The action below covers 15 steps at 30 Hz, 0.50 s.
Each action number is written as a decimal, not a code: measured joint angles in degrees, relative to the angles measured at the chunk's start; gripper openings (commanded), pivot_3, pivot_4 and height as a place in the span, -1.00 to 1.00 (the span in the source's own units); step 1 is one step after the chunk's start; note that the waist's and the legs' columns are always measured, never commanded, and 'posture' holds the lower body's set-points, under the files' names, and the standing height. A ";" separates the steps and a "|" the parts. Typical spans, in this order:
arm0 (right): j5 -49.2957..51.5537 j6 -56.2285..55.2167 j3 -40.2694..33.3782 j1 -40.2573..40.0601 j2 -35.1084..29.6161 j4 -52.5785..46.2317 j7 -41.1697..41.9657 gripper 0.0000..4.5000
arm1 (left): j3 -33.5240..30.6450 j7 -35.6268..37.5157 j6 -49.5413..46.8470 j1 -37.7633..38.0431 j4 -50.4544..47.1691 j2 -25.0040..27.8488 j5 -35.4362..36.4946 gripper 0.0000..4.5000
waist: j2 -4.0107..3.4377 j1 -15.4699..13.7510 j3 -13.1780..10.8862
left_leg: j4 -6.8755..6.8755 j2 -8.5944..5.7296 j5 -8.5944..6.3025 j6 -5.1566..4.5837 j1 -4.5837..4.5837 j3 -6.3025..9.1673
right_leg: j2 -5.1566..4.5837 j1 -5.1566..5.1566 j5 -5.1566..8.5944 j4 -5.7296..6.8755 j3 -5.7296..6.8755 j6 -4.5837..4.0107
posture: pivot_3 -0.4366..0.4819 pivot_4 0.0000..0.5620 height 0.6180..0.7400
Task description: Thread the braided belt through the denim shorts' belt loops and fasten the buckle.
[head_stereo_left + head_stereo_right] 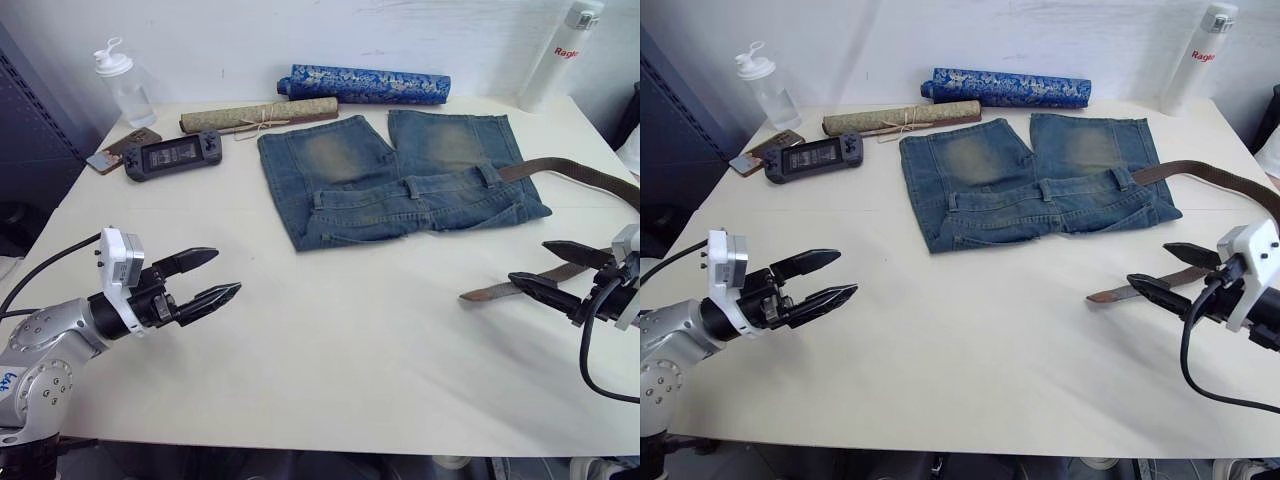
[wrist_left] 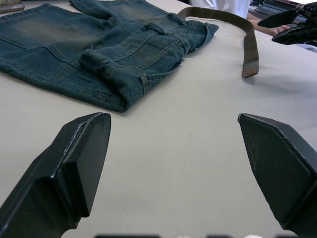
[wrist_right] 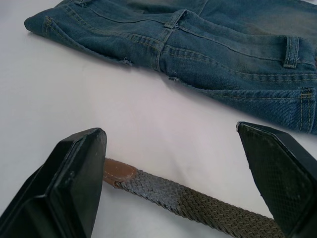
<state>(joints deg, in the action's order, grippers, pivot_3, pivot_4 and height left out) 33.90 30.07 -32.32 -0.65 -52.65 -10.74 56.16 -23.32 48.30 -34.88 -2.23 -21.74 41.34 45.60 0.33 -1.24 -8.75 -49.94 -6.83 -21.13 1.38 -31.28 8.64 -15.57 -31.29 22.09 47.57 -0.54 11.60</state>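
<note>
A: Nearest, the left gripper and right gripper both hang open, holding nothing.

B: And the braided belt?

A: On the desk; one end reaches the denim shorts waistband, its tan tip beneath the right gripper. Threading barely started, buckle unfastened.

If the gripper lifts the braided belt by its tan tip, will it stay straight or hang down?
The braided belt would probably droop: it already curves loosely across the table. Its woven surface likely grips well. The right gripper, open, sits above the belt near its tip.
</note>
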 measured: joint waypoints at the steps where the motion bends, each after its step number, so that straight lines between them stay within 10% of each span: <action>1: 0.00 0.00 0.00 0.00 0.00 0.00 0.00 1.00 | 0.00 0.00 0.00 0.00 0.00 0.00 0.00 0.98 | 0.00 0.01 0.00 | 0.00 0.00 0.00 0.00 0.00 0.00 | 0.00 0.00 0.00 0.00 0.00 0.00 | -0.05 -0.47 -0.68; 15: -1.62 0.01 0.65 -0.38 -1.18 0.16 0.63 1.00 | 3.95 -2.04 1.22 -2.28 0.12 -0.59 -1.83 0.98 | 0.00 -0.02 0.00 | -0.01 -0.01 0.00 0.00 0.00 -0.01 | 0.00 0.00 0.00 0.01 0.00 0.01 | -0.05 -0.47 -0.68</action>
<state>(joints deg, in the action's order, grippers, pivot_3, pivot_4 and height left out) 32.28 30.08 -31.66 -1.03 -53.83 -10.58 56.78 -19.37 46.25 -33.66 -4.51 -21.62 40.75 43.78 0.33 -1.25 -8.75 -49.94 -6.83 -21.13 1.38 -31.28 8.63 -15.57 -31.28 22.09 47.58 -0.54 11.60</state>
